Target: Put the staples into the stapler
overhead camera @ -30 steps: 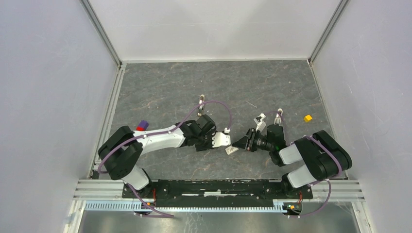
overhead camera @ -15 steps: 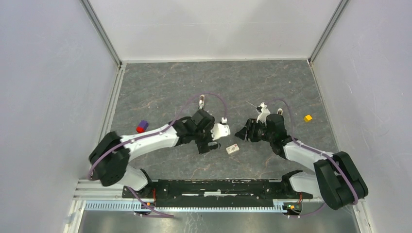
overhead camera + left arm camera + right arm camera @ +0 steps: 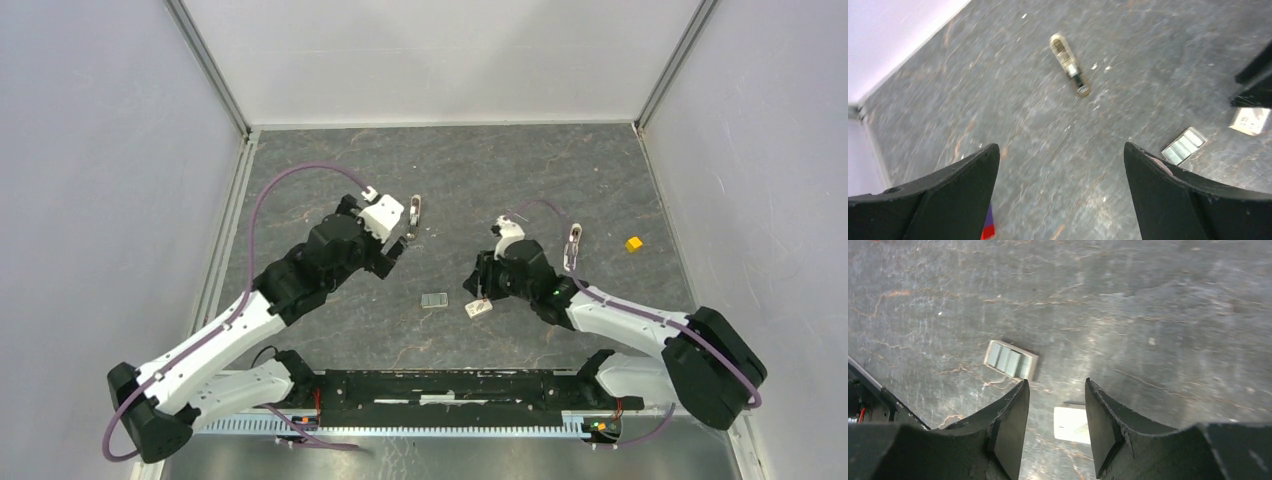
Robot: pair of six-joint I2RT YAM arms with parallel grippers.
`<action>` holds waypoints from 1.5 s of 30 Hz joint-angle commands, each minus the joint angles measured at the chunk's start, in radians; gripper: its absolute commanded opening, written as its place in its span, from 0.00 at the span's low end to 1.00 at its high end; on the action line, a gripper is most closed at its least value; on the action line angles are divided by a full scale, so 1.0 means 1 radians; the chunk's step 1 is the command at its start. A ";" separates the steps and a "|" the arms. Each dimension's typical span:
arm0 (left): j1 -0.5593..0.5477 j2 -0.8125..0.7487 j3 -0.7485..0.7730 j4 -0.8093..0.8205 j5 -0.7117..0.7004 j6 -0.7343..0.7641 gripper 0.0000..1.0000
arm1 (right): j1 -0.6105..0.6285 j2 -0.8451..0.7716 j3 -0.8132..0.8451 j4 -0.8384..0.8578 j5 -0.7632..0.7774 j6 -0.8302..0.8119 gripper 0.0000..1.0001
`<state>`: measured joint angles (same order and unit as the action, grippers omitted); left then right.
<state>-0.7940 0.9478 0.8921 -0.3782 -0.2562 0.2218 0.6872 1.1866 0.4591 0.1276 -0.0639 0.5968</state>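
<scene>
— Grey marbled tabletop (image 3: 330, 180). Where are the staples?
— Mid-table: the grey strip (image 3: 434, 299), with the white box (image 3: 479, 308) at its three o'clock.
— Claws?
— The right gripper (image 3: 478, 287) hangs over the box, narrowly parted and empty. The left gripper (image 3: 397, 248) is at the strip's eleven o'clock, wide and empty.

Your left gripper (image 3: 1060, 147) no longer meets the right one at mid-table. Its arm now reaches toward the far left, and its jaws go from nearly closed to spread wide. The white staple box (image 3: 479, 308), between the two grippers a second ago, still lies on the table. The grey staple strip (image 3: 434, 300), unseen before, lies just left of the box, not touching it. Your right gripper (image 3: 1055, 385) now hangs over the box, jaws parted wider than a second ago, its arm stretched out higher.
</scene>
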 commanded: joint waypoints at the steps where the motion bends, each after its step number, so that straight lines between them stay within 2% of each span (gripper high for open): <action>1: 0.003 -0.099 -0.045 -0.115 -0.241 -0.149 1.00 | 0.125 0.077 0.119 -0.037 0.164 0.017 0.51; 7: 0.003 -0.324 -0.146 -0.101 -0.232 -0.179 1.00 | 0.252 0.216 0.251 -0.097 0.280 0.004 0.47; 14: 0.002 -0.493 -0.244 -0.033 -0.285 -0.100 1.00 | 0.328 0.368 0.382 -0.169 0.332 0.001 0.43; 32: 0.002 -0.511 -0.255 -0.025 -0.244 -0.073 1.00 | 0.365 0.459 0.419 -0.221 0.379 0.000 0.35; 45: 0.003 -0.508 -0.260 -0.014 -0.242 -0.065 1.00 | 0.364 0.440 0.445 -0.282 0.430 -0.057 0.30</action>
<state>-0.7929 0.4431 0.6319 -0.4465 -0.5129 0.1215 1.0473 1.6413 0.8616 -0.1291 0.3153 0.5686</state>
